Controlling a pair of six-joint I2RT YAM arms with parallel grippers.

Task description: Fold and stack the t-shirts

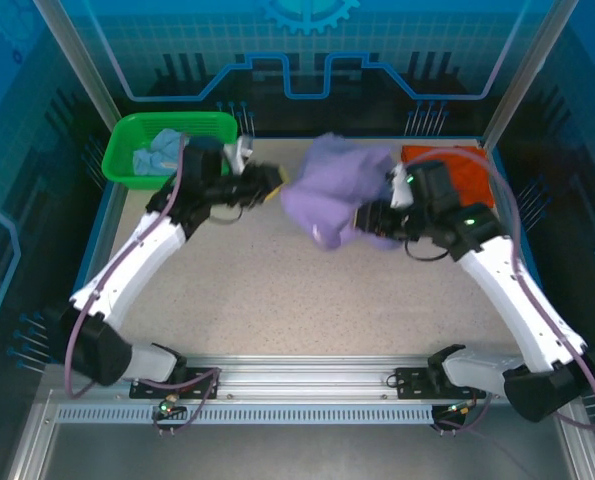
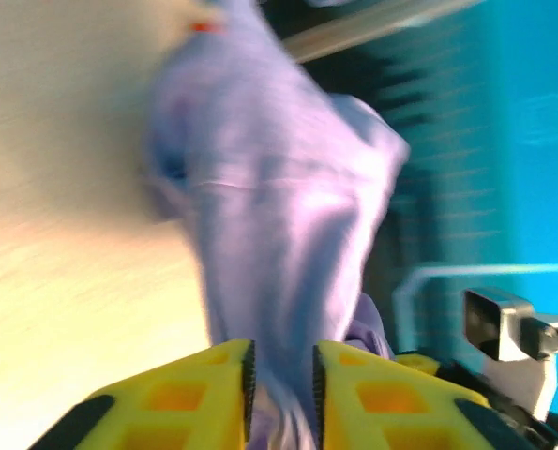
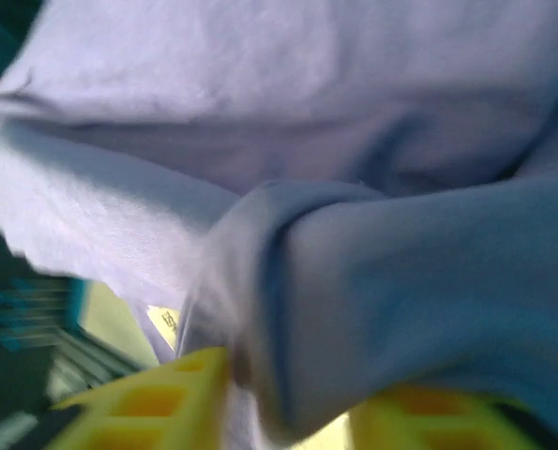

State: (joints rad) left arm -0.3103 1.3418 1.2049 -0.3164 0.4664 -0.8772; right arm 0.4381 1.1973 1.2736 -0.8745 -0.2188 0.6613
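Green basket [image 1: 125,165] back-left holds the light blue shirt [image 1: 162,150]. Lavender shirt [image 1: 337,190] is bunched mid-tabletop [image 1: 277,300], strung between both arms. Orange shirt [image 1: 465,165] back-right, partly blocked by the right arm [image 1: 497,270]. Left gripper [image 2: 281,384]: fingers [image 2: 213,398] pinch a lavender fold. Right gripper [image 3: 288,408]: fingers [image 3: 157,408] spread wide around a thick fold; clamped or loose, can't tell. Top view gives the layout, blurred wrist views give the finger gaps.

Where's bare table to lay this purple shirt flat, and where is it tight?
The widest bare table lies between the left arm and right arm, from the purple shirt down to the rail. The far edge is crowded: green basket left, purple shirt middle, orange shirt right.
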